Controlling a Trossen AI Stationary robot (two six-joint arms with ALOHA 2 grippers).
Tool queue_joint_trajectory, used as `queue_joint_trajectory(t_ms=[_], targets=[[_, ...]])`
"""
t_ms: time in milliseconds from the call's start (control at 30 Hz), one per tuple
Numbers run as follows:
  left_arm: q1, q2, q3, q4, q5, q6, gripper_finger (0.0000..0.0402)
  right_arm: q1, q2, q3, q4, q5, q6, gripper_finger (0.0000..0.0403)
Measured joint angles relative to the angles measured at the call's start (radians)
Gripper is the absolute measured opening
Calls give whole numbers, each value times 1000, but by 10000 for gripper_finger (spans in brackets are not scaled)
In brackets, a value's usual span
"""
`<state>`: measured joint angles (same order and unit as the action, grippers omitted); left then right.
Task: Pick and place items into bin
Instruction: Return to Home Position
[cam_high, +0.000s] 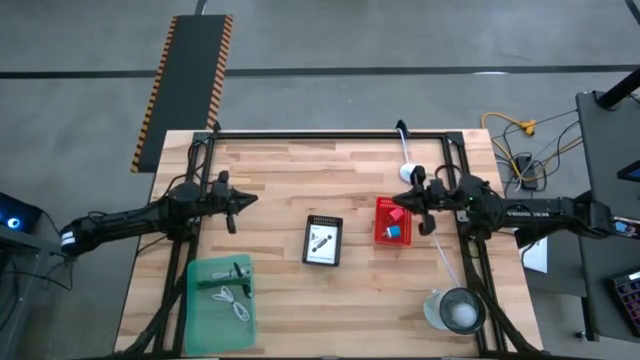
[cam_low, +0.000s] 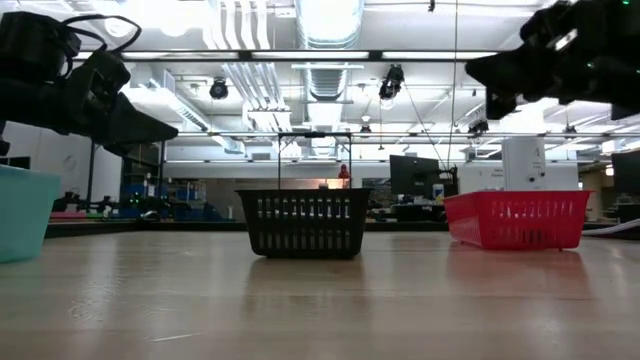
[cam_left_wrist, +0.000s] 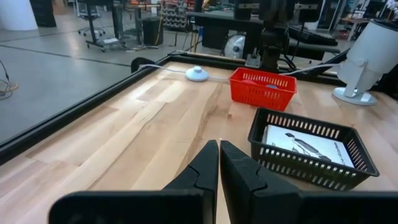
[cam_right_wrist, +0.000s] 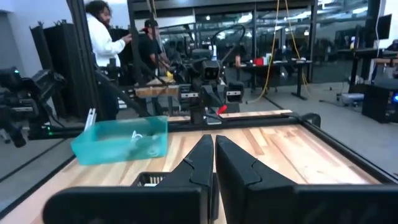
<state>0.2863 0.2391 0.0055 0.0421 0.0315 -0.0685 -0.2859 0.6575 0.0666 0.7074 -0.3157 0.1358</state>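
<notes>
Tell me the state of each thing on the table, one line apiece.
Left gripper: shut, empty, raised off the table.
Right gripper: shut, empty, raised.
Red bin: upright, blue item inside.
Black basket: upright, white printed card inside.
Teal bin: upright, white cable inside.
Clear round container: upright, lid unclear.

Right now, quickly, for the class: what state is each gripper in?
Left gripper: closed, holding nothing, above the table's left side.
Right gripper: closed, holding nothing, above the red bin's edge.
</notes>
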Motion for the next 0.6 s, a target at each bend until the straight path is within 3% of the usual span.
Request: queue_joint_trajectory(t_ms=[133, 233, 500, 600], targets=[[0, 3, 0, 0, 0, 0, 0, 0, -98, -58, -7, 0, 31, 8], [0, 2, 0, 0, -1, 1, 0, 3, -161, -58, -92, -7, 38, 8], [0, 2, 0, 1, -1, 1, 0, 5, -333, -58, -117, -63, 65, 8], [0, 4, 0, 1, -1, 1, 0, 5, -425, -57, -218, -63, 72, 8]])
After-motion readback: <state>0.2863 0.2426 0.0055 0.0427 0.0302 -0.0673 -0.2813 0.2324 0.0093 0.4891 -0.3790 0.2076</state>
